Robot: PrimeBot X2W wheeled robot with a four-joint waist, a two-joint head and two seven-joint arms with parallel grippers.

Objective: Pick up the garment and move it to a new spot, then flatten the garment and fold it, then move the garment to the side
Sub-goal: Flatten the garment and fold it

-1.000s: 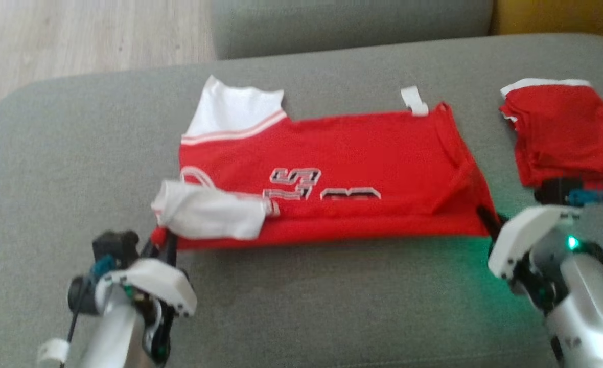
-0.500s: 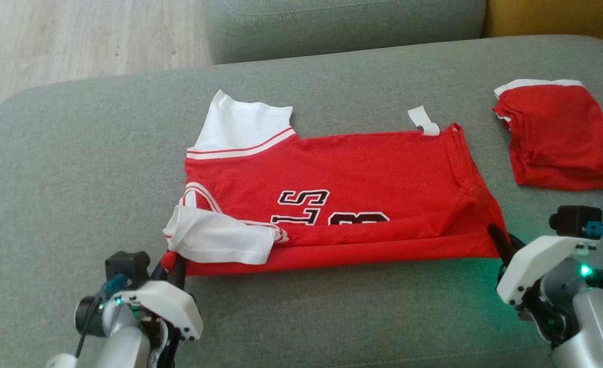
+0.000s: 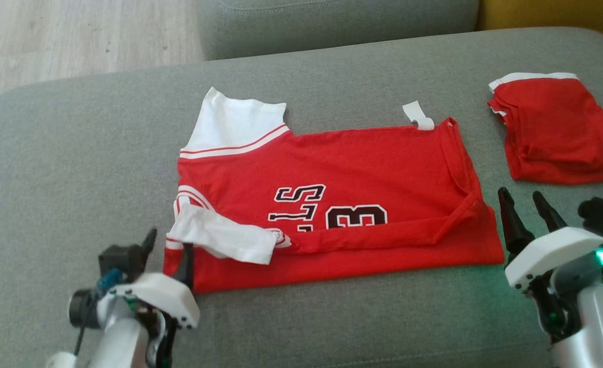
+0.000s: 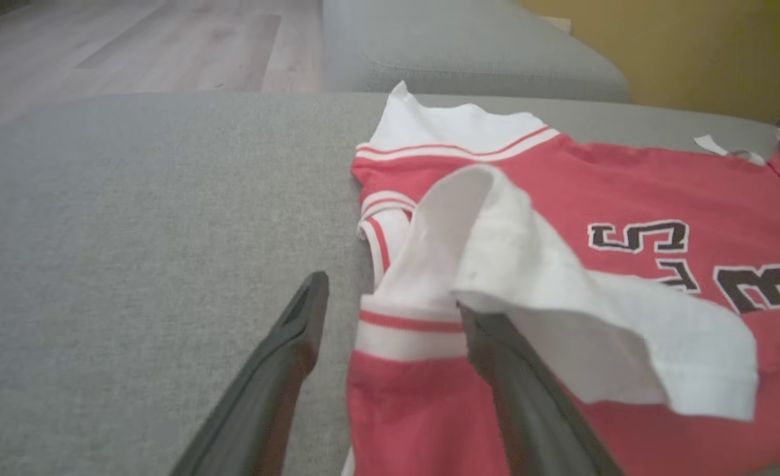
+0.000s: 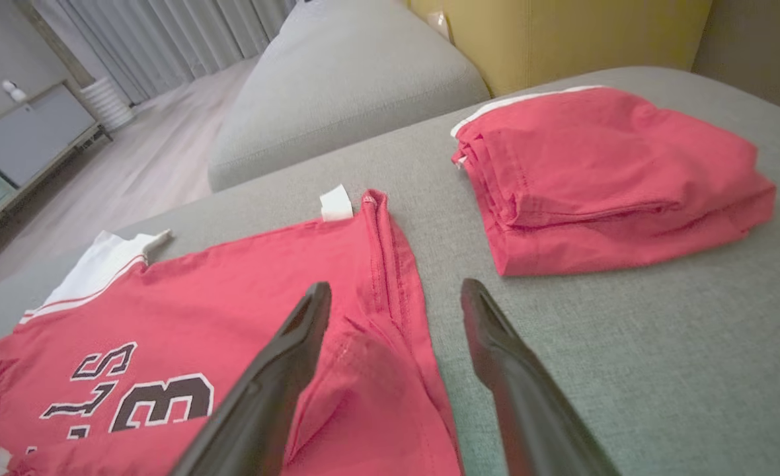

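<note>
- You are looking at a red short-sleeved jersey (image 3: 332, 168) with white sleeves and black lettering. It is lying spread across the middle of the grey fabric sofa cushion (image 3: 76, 153), its collar end pointing toward the cushion's left edge and its hem toward the right edge.
- The pick-up and the move to a new spot are looking still undone to me, since the jersey is resting on the cushion and nothing is lifting it.
- Flattening is looking mostly done, and a first fold is showing along the near side. A long red strip is lying doubled over the body and covering the bottom of the number, with one white sleeve (image 3: 225, 237) flopping loosely across it.
- Your left pincer (image 3: 169, 244) is standing with its jaws apart at the jersey's near left corner. One finger is reaching under the sleeve's flap over the red cloth, the other is hanging over bare cushion, and it is clamping nothing.
- Your right pincer (image 3: 520, 197) is likewise standing apart just beside the near right corner, holding nothing. I cannot tell whether a finger is touching the hem.
- As I am judging it, you are left with tidying that sleeve, folding the jersey down further, then shifting it to the side.
- Nothing here is serving as a container. A folded red cloth bundle (image 3: 552, 133) with a white band is sitting straight on the cushion near its far right corner, well apart from the jersey.
</note>
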